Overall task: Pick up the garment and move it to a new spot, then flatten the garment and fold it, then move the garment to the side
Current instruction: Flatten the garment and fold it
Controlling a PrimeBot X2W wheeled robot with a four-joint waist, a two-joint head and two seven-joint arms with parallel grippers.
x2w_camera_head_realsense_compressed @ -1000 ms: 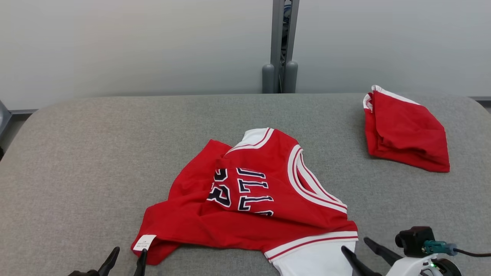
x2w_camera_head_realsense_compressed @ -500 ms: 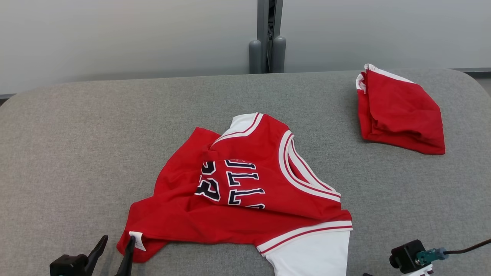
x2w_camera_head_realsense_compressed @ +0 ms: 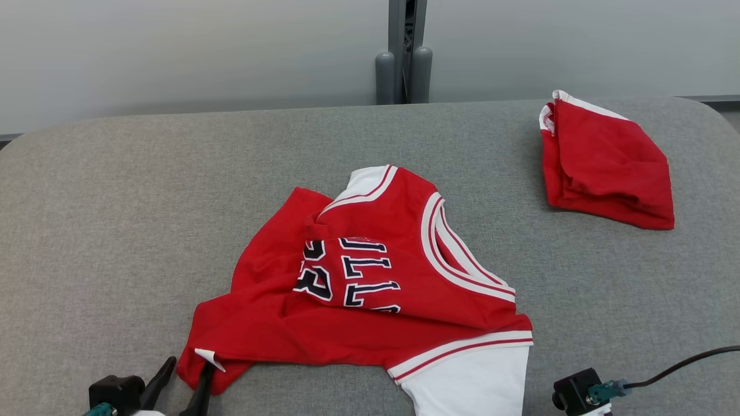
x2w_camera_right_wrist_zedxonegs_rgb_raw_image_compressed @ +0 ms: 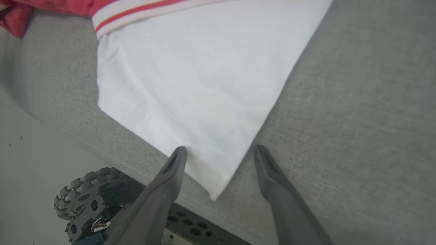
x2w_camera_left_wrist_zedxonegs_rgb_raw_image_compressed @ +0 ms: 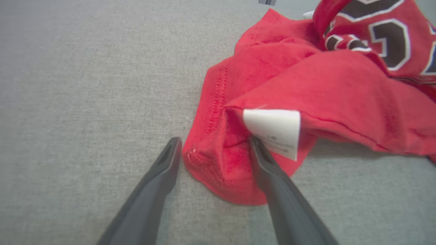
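Crumpled red knit jersey with white trim and dark outlined lettering, lying near the middle of a grey fabric-covered bench, its white panel reaching the near edge. Left end effector at the jersey's near-left corner, two dark fingers spread wide: one over bare bench just outside the hem, the other against the red corner right beneath a small white care label. Grip not yet closed on the cloth. Right end effector likewise spread wide, fingers on either side of the white panel's pointed corner at the bench's near edge; contact with the cloth hard to judge. Second red garment, folded into a compact bundle with white edging, resting at the far right of the bench, well apart from the jersey. Grey upright post against a pale wall behind the bench. Studded wheel of the robot's base below the bench edge in the right wrist view.
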